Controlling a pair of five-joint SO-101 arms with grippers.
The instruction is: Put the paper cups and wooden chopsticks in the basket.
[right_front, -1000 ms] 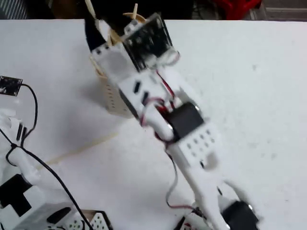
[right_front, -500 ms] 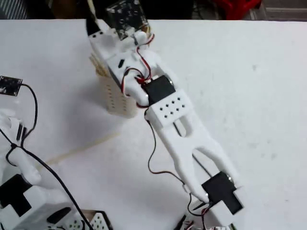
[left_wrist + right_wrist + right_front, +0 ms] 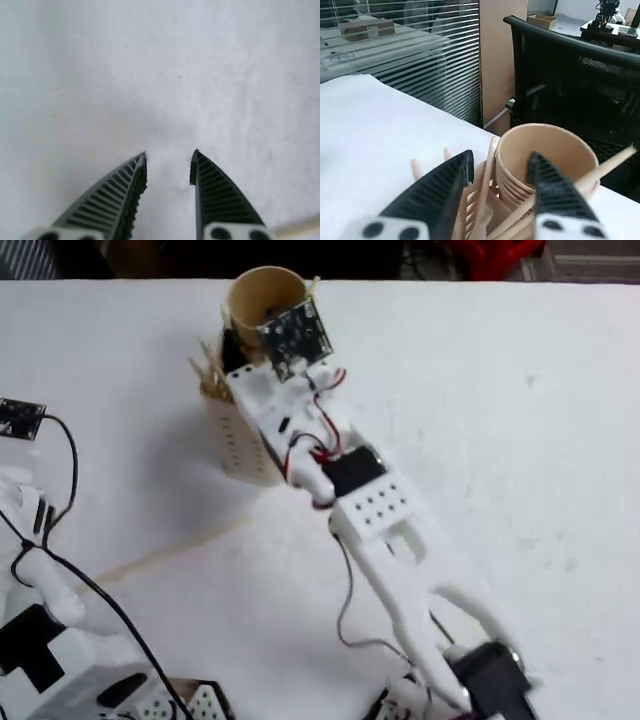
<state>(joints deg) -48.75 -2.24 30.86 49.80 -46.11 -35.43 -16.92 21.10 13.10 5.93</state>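
The cream perforated basket (image 3: 240, 450) stands near the far edge of the white counter (image 3: 520, 390). The right hand (image 3: 501, 162) gapes above it, and the left hand (image 3: 169, 157) is open.

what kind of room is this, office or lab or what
Most likely an office or lab room used for robot work. The right wrist view shows a black mesh office chair and slatted window blinds just past the white table, and a robot arm stretches over that table.
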